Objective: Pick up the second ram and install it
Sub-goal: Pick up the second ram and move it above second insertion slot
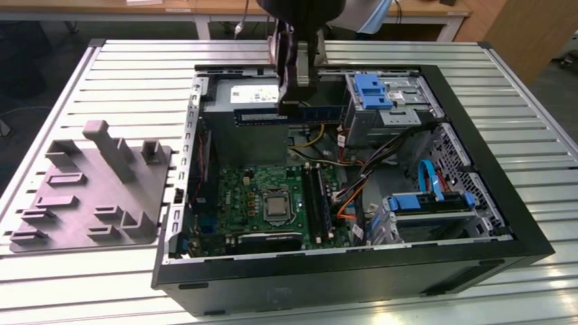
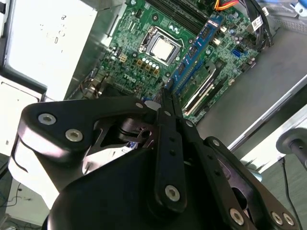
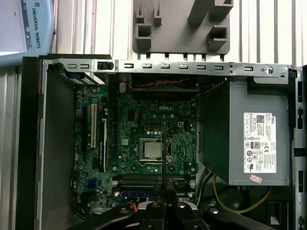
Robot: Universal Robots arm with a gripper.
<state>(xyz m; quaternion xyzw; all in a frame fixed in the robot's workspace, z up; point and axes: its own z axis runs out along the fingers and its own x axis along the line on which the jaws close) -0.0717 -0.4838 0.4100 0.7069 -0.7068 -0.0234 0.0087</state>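
- Gripper [image 1: 298, 107], black: clamped on long, flat blue circuit-board second ram [image 1: 262, 116], held level.
- Location: above green motherboard of open black computer case [image 1: 361, 264].

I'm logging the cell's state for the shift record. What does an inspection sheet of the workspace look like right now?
Surface: slatted metal table carrying an open computer case.
Job's things: second ram, blue, held level above the motherboard; green motherboard lies lower inside the case.
Clutter: grey moulded fixture on the table, at the exterior view's left of the case.
Grippers: gripper shut on the second ram.
Cables: orange cable, yellow cable and blue cable inside the case.
Surroundings: workbench beyond the table.
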